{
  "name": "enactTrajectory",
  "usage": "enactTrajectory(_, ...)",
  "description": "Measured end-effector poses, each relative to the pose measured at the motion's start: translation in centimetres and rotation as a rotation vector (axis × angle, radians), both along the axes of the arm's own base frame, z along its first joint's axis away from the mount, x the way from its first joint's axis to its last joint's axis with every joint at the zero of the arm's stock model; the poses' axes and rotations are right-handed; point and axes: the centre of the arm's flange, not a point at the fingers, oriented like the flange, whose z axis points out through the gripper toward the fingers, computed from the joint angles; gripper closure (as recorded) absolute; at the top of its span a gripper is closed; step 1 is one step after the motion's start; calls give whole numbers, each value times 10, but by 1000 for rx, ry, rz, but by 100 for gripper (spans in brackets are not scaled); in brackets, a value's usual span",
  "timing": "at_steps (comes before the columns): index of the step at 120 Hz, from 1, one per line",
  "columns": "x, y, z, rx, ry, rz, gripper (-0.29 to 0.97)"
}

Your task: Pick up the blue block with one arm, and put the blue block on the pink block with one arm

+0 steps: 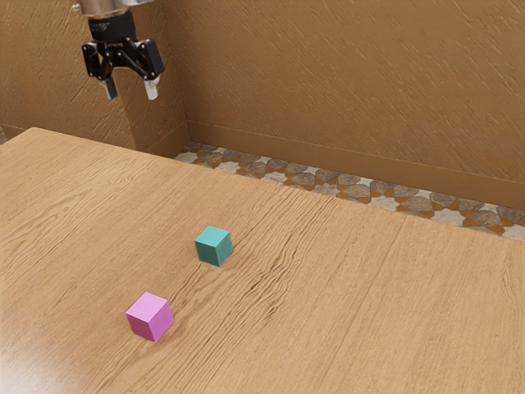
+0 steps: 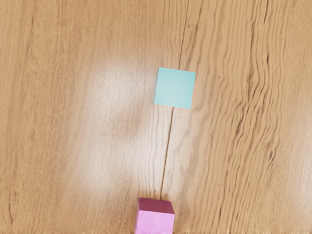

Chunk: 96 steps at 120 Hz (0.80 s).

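Black two-finger gripper [image 1: 130, 90] hangs high above the light wooden table [image 1: 385, 320], its fingers spread wide and gripping nothing.

Well below the gripper, the small pink cube block [image 1: 149, 316] [image 2: 155, 217] rests on the tabletop. The small blue-green cube block [image 1: 214, 245] [image 2: 175, 87] sits near it but apart, more nearly under the hand. Bare wood grain surrounds both blocks. Behind the gripper stands a rough brown wall [image 1: 344, 74], and a patterned tile floor [image 1: 369, 193] lies beyond the table's far edge.

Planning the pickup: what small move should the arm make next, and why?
Probably lower the claw toward the blue block: the claw hangs open, high above the table, holding nothing, and the block sits apart from the pink block.
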Motion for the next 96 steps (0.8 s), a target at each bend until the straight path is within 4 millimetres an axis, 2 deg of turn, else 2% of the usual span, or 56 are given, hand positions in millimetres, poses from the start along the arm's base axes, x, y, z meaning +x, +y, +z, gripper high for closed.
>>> enactTrajectory(26, -1, 0, 0, -2, 10, 6, 0)
enactTrajectory(34, -40, -6, 69, 20, -115, -1, 0)
enactTrajectory(38, -58, -16, 94, 23, -156, -22, 0)
enactTrajectory(44, -71, -45, 111, 21, -181, -88, 0)
enactTrajectory(50, -74, -74, 114, 16, -180, -164, 0)
enactTrajectory(55, -64, -90, 99, 15, -151, -209, 0)
enactTrajectory(59, -52, -93, 83, 20, -117, -222, 0)
enactTrajectory(66, -23, -81, 36, 28, -31, -219, 0)
enactTrajectory(69, -13, -77, 8, 36, 17, -219, 0)
enactTrajectory(79, 5, -70, -72, 57, 126, -229, 0)
enactTrajectory(96, 31, -58, -146, 81, 152, -241, 0)
